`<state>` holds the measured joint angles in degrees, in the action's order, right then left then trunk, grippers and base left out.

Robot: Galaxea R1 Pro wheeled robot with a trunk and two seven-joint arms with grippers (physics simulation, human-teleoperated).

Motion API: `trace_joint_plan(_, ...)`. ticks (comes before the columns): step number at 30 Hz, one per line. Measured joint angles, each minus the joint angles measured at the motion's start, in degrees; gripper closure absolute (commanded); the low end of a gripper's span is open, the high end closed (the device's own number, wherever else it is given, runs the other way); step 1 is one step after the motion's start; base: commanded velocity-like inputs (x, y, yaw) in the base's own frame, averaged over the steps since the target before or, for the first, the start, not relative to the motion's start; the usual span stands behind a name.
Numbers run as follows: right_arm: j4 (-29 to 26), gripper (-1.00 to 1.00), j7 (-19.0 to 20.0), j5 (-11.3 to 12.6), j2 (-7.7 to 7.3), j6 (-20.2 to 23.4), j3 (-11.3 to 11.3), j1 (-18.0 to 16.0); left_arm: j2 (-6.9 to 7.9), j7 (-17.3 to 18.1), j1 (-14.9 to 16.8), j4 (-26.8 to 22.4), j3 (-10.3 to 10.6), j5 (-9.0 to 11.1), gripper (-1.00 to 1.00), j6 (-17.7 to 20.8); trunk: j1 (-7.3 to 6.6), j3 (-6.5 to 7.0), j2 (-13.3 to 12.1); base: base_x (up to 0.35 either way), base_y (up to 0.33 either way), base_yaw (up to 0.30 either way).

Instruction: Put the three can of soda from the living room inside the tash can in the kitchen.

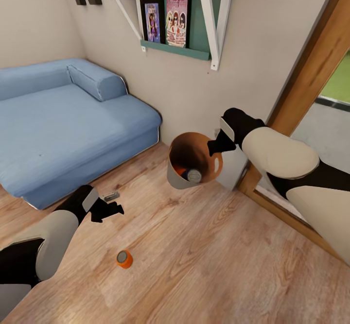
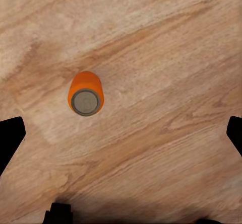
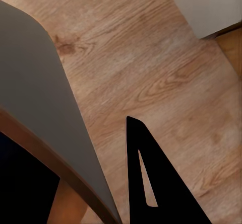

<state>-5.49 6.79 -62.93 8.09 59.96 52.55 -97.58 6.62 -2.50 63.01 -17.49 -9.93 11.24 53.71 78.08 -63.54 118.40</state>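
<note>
So closest in, there's a small orange soda can with a silvery top (image 1: pixel 124 259) standing upright on the light wood plank floor (image 1: pixel 204 256), well out in front of the blue fabric sofa (image 1: pixel 63 129). The left gripper (image 1: pixel 108 209) hangs above it, fingers spread wide apart, not touching it. Further out, right of the sofa, the right gripper (image 1: pixel 217 147) is clamped on the rim of the pale grey tapered trash bin with an orange-brown inside (image 1: pixel 179 180), held up off the floor. Inside sit two more cans (image 1: pixel 191 174), one orange. Behind it all is a white-bracketed wall shelf with posters (image 1: pixel 170 20).
</note>
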Motion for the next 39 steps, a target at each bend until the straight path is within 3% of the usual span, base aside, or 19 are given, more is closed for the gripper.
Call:
trace_joint_plan(13,0.2,1.0,0.0,0.1,0.44,0.0,0.2,-0.2,-0.02,-0.7,-0.1,0.0,0.0,-0.2,-1.0,-1.2,2.86,-2.33,5.2,0.0,0.0,0.0)
trace_joint_plan(19,0.3,1.0,0.1,0.3,0.45,0.0,0.6,-0.2,-0.89,-0.7,-0.1,0.8,0.0,-0.2,-1.0,-1.1,4.17,-3.41,7.6,0.0,0.0,0.0)
trace_joint_plan(39,0.4,1.0,0.2,0.2,0.61,0.0,0.6,-0.2,-1.72,-0.7,-0.2,1.1,0.0,-0.3,-1.0,-1.3,8.57,-7.0,15.6,0.0,0.0,0.0)
